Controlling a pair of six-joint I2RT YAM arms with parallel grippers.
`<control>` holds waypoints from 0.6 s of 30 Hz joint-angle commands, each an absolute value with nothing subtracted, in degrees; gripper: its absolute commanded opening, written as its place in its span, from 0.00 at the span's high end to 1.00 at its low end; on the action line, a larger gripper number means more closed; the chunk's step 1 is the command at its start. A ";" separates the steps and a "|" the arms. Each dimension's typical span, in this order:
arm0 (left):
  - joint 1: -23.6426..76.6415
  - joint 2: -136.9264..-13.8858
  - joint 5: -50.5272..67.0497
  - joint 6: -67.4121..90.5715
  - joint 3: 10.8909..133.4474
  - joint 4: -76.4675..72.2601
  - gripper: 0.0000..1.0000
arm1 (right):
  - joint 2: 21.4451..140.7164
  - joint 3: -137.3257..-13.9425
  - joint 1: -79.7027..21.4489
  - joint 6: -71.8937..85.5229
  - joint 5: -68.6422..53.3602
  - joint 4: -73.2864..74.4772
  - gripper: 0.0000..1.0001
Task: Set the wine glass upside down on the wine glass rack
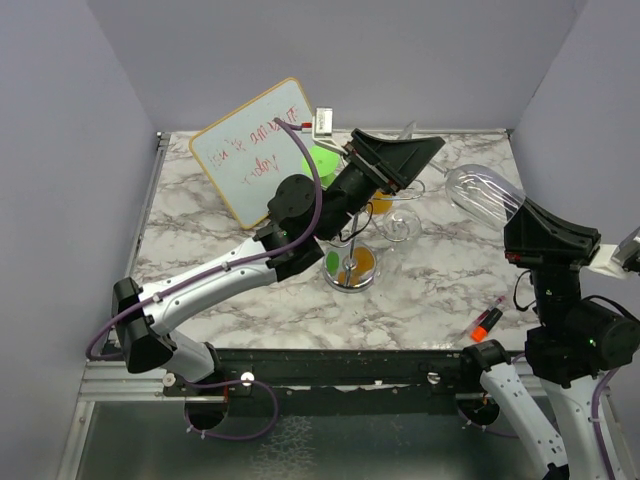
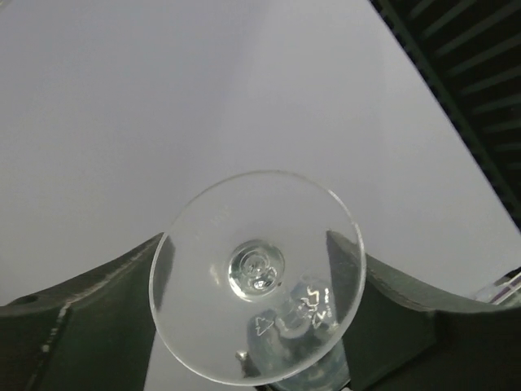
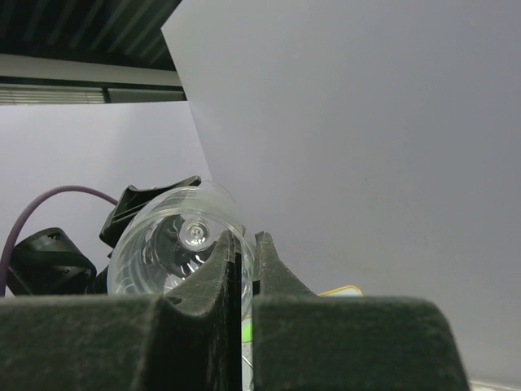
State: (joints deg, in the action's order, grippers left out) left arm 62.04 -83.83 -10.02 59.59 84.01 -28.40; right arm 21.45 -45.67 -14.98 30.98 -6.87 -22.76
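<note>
The clear, thin-walled stemmed wine glass (image 1: pixel 483 195) is held off the marble table (image 1: pixel 180 240), well to the right of the shiny chrome wire wine glass rack (image 1: pixel 350 268) and not yet on it. The right gripper (image 3: pixel 247 252) is clenched on the bowl wall at its rim. The left gripper (image 2: pixel 244 244) sits near the rack, its fingers (image 2: pixel 89 318) spread either side of the same glass's clear foot (image 2: pixel 256 277); whether they bear on it cannot be told. The wine glass is judged light, rigid, slick and easily cracked, so the rim pinch looks marginal, and the stem or bowl sides would give a surer hold for inverting.
</note>
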 commanded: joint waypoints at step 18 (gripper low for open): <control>62.24 -81.66 -19.64 62.73 83.38 -39.37 0.73 | 22.94 -42.17 -14.82 28.31 -12.18 -31.60 0.99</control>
State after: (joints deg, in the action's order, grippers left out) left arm 62.28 -83.26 -15.77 59.79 82.02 -34.20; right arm 21.98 -43.20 -14.98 29.87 -9.98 -27.94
